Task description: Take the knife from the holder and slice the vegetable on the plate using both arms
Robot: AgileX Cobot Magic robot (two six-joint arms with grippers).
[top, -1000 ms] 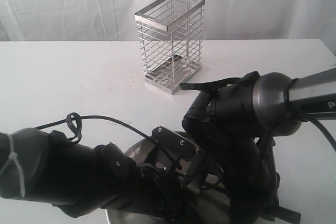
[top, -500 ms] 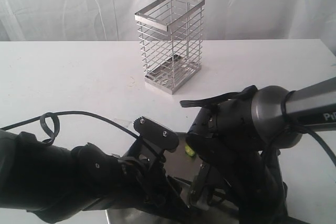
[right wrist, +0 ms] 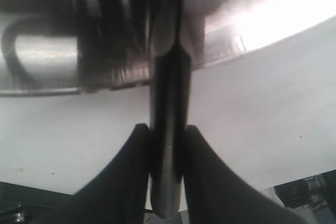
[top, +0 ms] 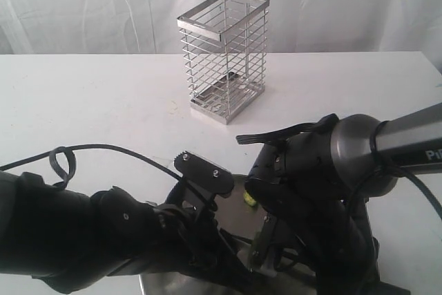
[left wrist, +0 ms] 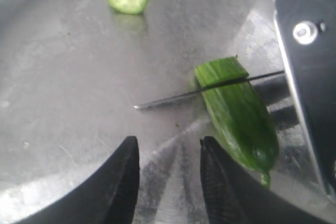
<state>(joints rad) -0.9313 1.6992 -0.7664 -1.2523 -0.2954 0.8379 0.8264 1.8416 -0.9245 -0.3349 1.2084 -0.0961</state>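
Mid-slice: my right gripper (right wrist: 167, 145) clamps the knife (left wrist: 210, 88) across the cucumber (left wrist: 239, 114); left gripper (left wrist: 169, 177) open; next, press down.

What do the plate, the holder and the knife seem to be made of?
The plate looks like brushed steel: grey, finely scratched, with dull reflections. The holder seems to be polished metal wire, its thin silver bars shining. The knife, held in the right gripper, has a dark, smooth handle and a thin blade that looks like metal.
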